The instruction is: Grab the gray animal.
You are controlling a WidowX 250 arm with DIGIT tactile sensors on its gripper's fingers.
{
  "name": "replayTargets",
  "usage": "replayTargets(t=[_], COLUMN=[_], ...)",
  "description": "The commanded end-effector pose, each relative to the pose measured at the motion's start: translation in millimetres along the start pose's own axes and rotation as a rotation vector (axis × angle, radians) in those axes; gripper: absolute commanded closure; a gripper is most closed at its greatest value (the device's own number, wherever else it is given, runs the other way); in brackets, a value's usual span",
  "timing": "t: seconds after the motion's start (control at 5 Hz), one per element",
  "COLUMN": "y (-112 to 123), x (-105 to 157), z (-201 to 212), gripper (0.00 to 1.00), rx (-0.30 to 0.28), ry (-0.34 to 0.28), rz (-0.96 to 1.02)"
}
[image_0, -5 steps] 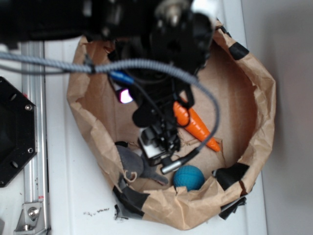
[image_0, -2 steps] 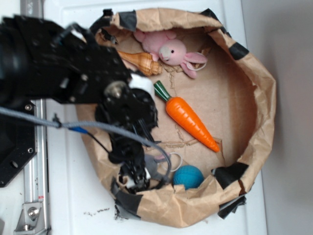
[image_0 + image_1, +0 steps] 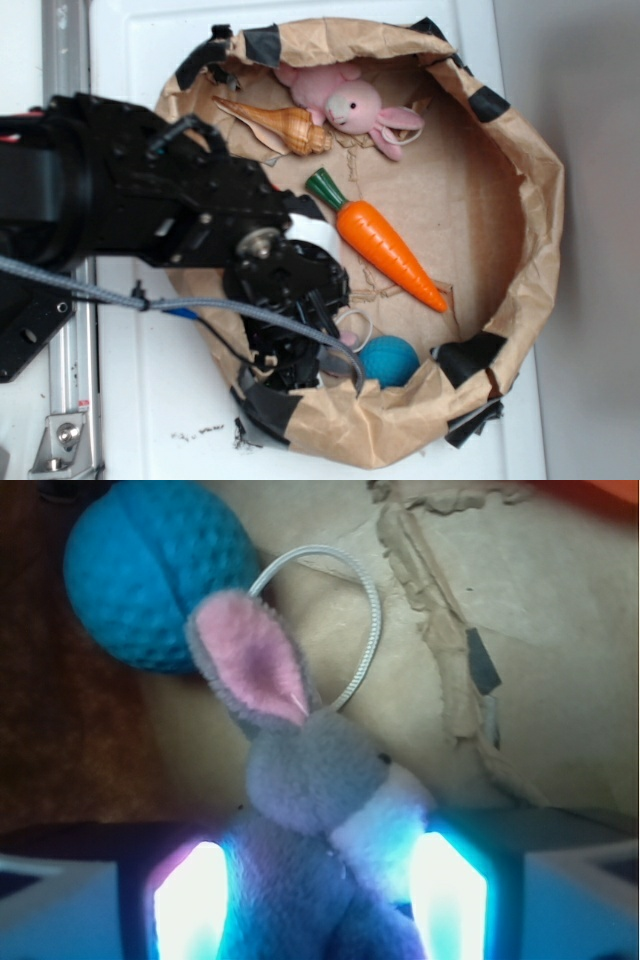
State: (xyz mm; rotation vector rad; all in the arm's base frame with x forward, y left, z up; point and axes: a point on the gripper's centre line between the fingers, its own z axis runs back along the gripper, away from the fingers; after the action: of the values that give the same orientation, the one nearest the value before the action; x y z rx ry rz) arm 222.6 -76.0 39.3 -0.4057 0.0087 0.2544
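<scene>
The gray animal (image 3: 310,780), a small dark-gray plush bunny with a pink-lined ear, pale face and thin cord loop, lies on the bag floor. In the wrist view its body fills the gap between my gripper's (image 3: 320,880) two glowing pads (image 3: 190,900), and the jaws stand open around it. In the exterior view my gripper (image 3: 300,350) reaches down into the bag's front-left corner and covers most of the bunny. Only the bunny's cord loop (image 3: 355,325), ear and a bit of its gray body show beside it.
The things lie in a rolled-down brown paper bag (image 3: 540,230). A teal ball (image 3: 388,360) sits just right of the gripper. An orange carrot (image 3: 385,245) lies mid-bag, and a pink plush bunny (image 3: 345,105) and a tan shell (image 3: 275,125) are at the back. A metal rail (image 3: 65,60) runs along the left.
The arm swung from the bag's middle to the front-left corner and came down over the gray animal. Since 0.4 s ago it shifted slightly right.
</scene>
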Motion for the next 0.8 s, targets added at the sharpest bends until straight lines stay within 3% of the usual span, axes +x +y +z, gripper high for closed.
replayTargets(t=[0.0, 0.2, 0.4, 0.6], y=[-19, -18, -27, -28], x=[35, 61, 65, 53], z=[59, 120, 179, 203], gripper=[1.00, 1.00, 1.00, 1.00], rx=[0.093, 0.143, 0.304, 0.410], ry=[-0.065, -0.164, -0.264, -0.337], rz=[-0.115, -0.192, -0.321, -0.434])
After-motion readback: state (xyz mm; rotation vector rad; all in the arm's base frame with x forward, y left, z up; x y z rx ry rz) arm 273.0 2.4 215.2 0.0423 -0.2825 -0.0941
